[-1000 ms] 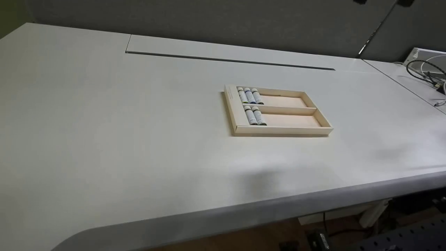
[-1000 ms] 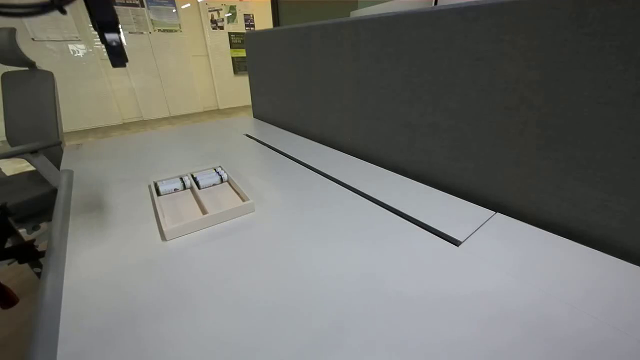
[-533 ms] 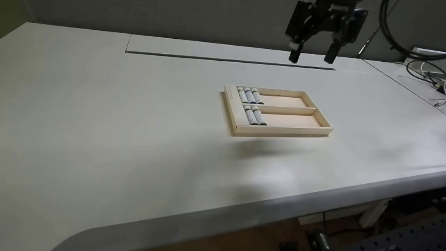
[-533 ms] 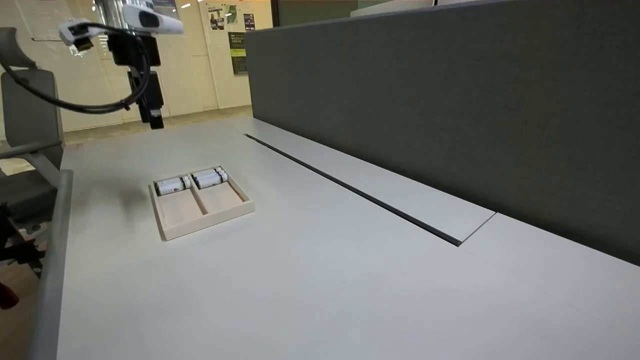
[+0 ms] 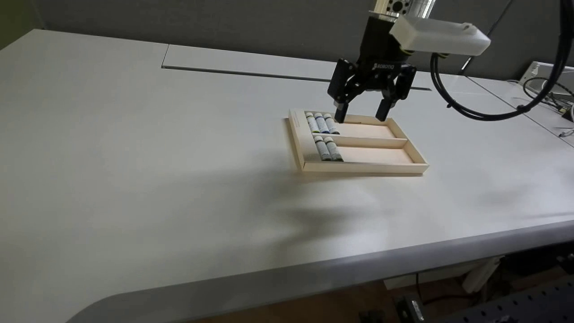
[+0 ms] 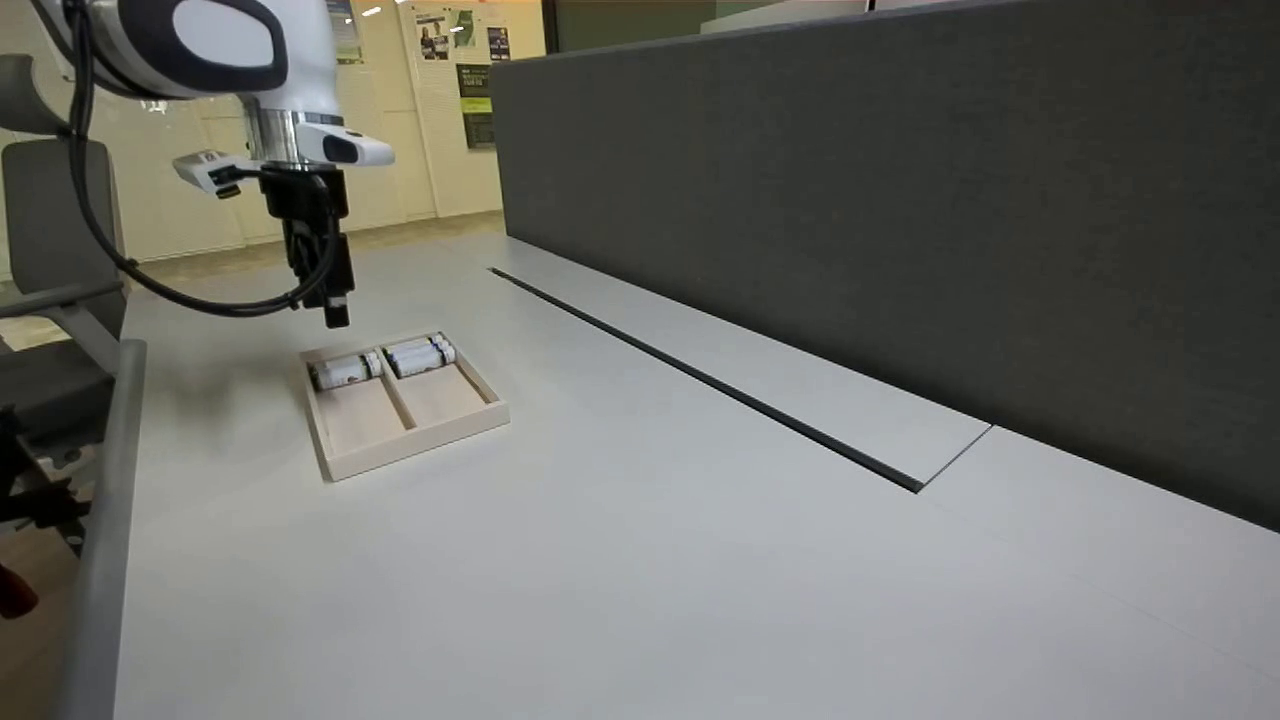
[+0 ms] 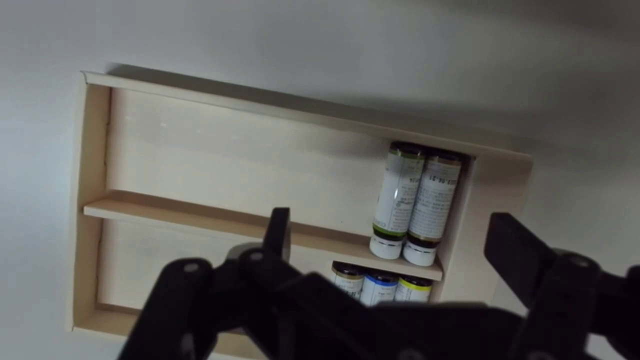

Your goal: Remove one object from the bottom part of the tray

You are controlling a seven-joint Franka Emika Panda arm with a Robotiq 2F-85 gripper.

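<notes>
The light-wood tray (image 5: 365,168) lies flat on the table, and its bar splits it into two long compartments. I see small white-labelled bottles in it, not grey metal blocks. Two lie side by side at one end of the nearer compartment: a green-banded bottle (image 7: 398,192) and a gold-banded bottle (image 7: 434,200); they also show in an exterior view (image 5: 328,149). Three more bottles (image 5: 319,122) lie in the far compartment, partly hidden by my gripper in the wrist view. My gripper (image 5: 361,117) is open and empty, pointing down above the tray, apart from every bottle.
The white table (image 5: 157,179) has a dark slot (image 6: 700,375) towards the grey partition (image 6: 850,200). The table's rounded edge (image 5: 314,273) runs on the opposite side. A black cable (image 5: 489,116) hangs in a loop from the arm. An office chair (image 6: 60,220) stands beyond the table edge.
My gripper has come down from above and moved over the tray, open throughout. The tray and bottles have not moved.
</notes>
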